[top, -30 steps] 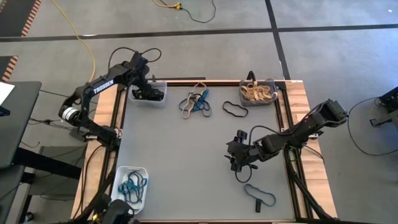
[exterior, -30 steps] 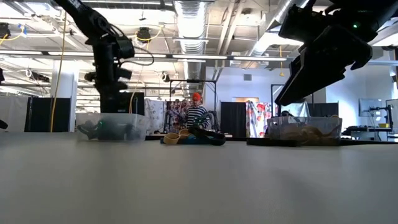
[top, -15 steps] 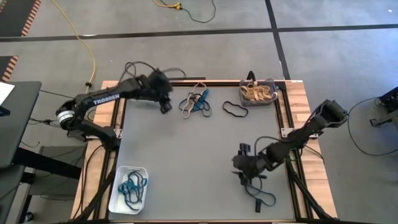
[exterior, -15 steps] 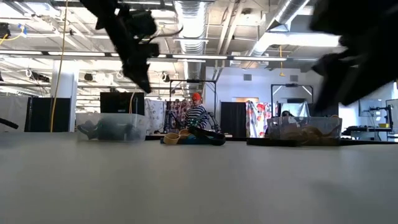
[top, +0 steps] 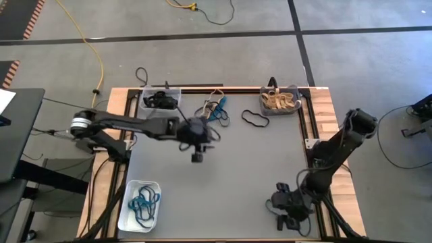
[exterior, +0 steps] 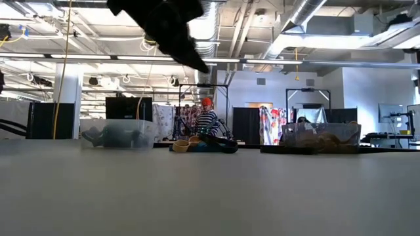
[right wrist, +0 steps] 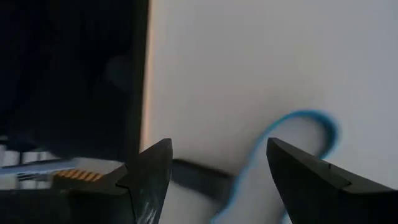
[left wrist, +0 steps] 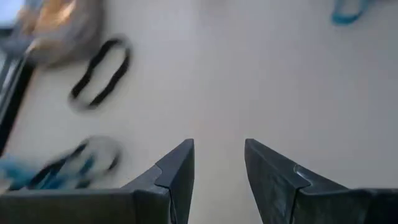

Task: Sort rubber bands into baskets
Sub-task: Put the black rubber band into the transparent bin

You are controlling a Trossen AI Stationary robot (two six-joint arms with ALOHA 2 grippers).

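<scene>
High view: left pincer (top: 196, 156), apart, has left the clear basket (top: 161, 100); right pincer (right wrist: 217, 168), apart, now over a blue rubber band (right wrist: 292, 134).

Left pincer (top: 196, 156) hovers mid-desk (top: 223, 182), near the mixed rubber band pile (top: 211, 111); right pincer (top: 286, 219) sits at the near right edge.

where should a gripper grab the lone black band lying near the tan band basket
Take the black band from straight above, across its narrow middle: it lies flat as a long pinched loop, clear of the dark grey basket, so one finger can land inside and one outside a strand.
</scene>
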